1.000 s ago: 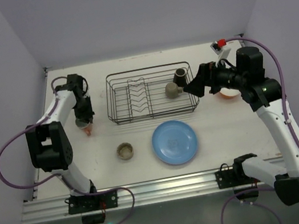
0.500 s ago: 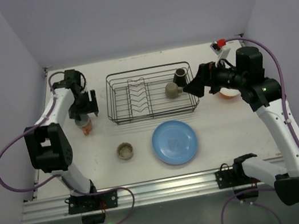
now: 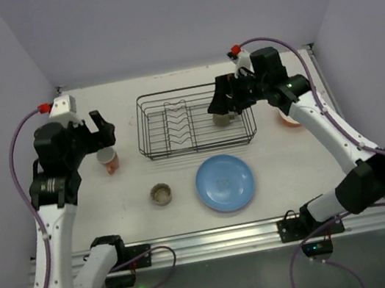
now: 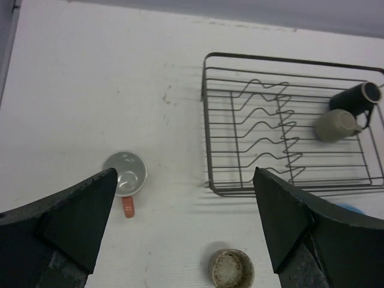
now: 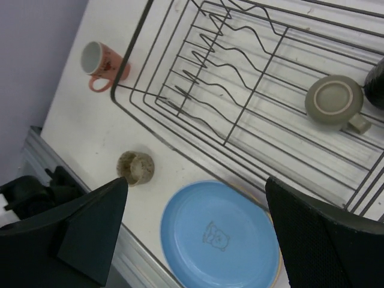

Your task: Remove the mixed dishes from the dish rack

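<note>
Pink cup (image 4: 125,174) stands on the table (image 4: 90,78) below the released left pincer (image 4: 184,175), untouched.

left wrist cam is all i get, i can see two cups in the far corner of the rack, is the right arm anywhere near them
Observer: Yes. The right gripper hangs over the right end of the dish rack, close to the olive-grey cup, jaws wide open.
Operator: ok and that blue sliver at my right edge
Observer: That is a whole blue plate, lying flat on the table in front of the rack.
Operator: anything out past the rack on the right
Observer: An orange bowl sits on the table there, partly hidden behind the right arm.
</note>
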